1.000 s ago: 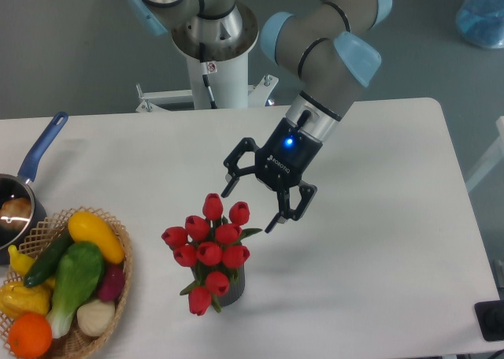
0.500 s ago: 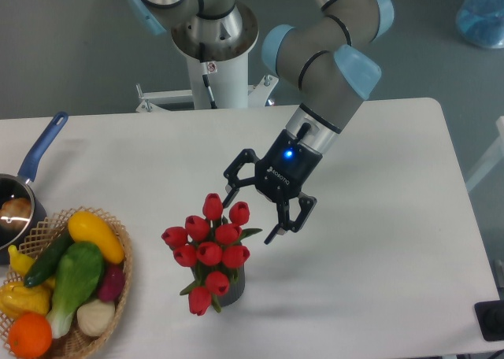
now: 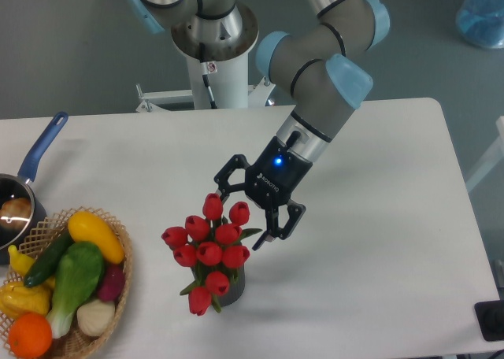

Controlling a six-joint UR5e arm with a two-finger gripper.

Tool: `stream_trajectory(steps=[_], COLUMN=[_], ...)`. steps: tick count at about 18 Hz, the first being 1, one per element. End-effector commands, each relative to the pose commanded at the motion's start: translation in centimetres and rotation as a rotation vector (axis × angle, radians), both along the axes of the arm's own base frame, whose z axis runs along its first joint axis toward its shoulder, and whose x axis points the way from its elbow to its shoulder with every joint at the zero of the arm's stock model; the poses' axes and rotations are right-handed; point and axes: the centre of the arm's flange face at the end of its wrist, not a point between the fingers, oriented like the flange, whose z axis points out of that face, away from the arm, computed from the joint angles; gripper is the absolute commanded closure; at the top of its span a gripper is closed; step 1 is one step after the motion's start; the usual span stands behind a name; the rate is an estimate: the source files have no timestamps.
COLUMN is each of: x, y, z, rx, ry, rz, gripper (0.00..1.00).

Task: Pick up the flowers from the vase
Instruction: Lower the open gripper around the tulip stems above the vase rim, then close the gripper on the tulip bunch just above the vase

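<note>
The flowers (image 3: 207, 247), a bunch of red tulips with green leaves, stand in the vase (image 3: 231, 289), a small dark grey cylinder mostly hidden behind the blooms. My gripper (image 3: 240, 214) hangs open just above and right of the bunch, angled down toward it. One finger is just behind the top tulip, the other at the right edge of the bunch. The jaws straddle the upper blooms without closing on them.
A wicker basket (image 3: 120, 284) with colourful vegetables and fruit sits at the front left. A blue-handled saucepan (image 3: 31, 166) lies at the left edge. The robot's base column (image 3: 214, 52) stands behind the table.
The gripper has moved left and slightly down toward the tulips, staying open. The flowers and vase have not moved.
</note>
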Motion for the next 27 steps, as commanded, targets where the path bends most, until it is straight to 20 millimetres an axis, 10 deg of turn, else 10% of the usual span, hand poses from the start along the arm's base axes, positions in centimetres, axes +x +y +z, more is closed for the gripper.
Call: stream_trajectory(steps=[27], x=[1.3], y=[2.1], z=[-0.9], rx=[0.025], ry=[-0.004], rz=[-0.042], gripper=[0.00])
